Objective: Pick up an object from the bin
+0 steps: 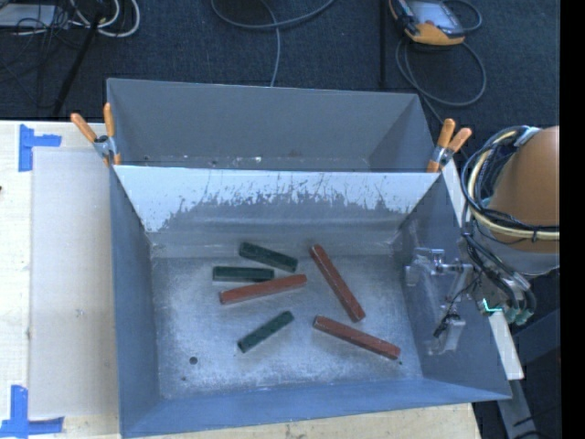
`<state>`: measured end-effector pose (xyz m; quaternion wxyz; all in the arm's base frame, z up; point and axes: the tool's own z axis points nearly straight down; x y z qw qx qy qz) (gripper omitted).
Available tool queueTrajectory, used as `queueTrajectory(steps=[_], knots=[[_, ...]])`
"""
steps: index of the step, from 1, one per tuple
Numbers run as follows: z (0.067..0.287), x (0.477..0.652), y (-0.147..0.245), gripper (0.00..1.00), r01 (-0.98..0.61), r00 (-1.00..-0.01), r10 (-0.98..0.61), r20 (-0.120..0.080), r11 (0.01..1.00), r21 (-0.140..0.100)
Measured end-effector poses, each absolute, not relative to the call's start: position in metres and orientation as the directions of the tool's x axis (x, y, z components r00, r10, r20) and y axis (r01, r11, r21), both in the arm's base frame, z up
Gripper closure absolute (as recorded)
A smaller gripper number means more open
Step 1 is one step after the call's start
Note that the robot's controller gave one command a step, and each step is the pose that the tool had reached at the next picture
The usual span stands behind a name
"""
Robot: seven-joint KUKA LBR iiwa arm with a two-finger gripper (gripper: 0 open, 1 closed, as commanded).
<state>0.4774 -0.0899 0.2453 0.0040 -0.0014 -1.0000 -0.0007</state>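
The grey metal bin (132, 291) has sloping walls and a flat, speckled floor, and its left part is bare. The first thing from the left is the left green bar (242, 273), short and dark, lying almost level. Just above and to its right is the upper green bar (268, 257), tilted slightly down to the right, with its lower end close to the first bar. Below the left green bar and nearly touching it lies the long brown bar (263, 290), reddish and rising gently to the right. Lower on the floor, apart from the others, the lower green bar (265, 331) lies on a diagonal with its right end higher. Right of centre, the slanted brown bar (336, 283) runs steeply from upper left to lower right. Below it, the low brown bar (356, 337) slopes down to the right, and its right end lies near the foot of the right wall. Furthest right, the gripper (439, 300) hangs over the seam between the floor and the right wall. It touches none of the bars, and the low brown bar is the nearest to it. From this angle I cannot tell how far it is open. Behind it, the arm (535, 186) shows a rounded orange-brown cover ringed with cables beyond the bin's right rim.
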Motion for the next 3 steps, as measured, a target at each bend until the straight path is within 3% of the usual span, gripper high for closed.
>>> queueTrajectory(steps=[1,2,3], knots=[[0.065,0.522,-0.081,0.0,0.127,-0.992,0.127,0.009,0.992,0.001],[0.069,0.523,-0.082,1.0,0.123,-0.992,0.123,0.003,0.992,0.0],[0.208,0.548,-0.07,1.0,0.197,-0.98,0.197,-0.009,0.98,0.002]])
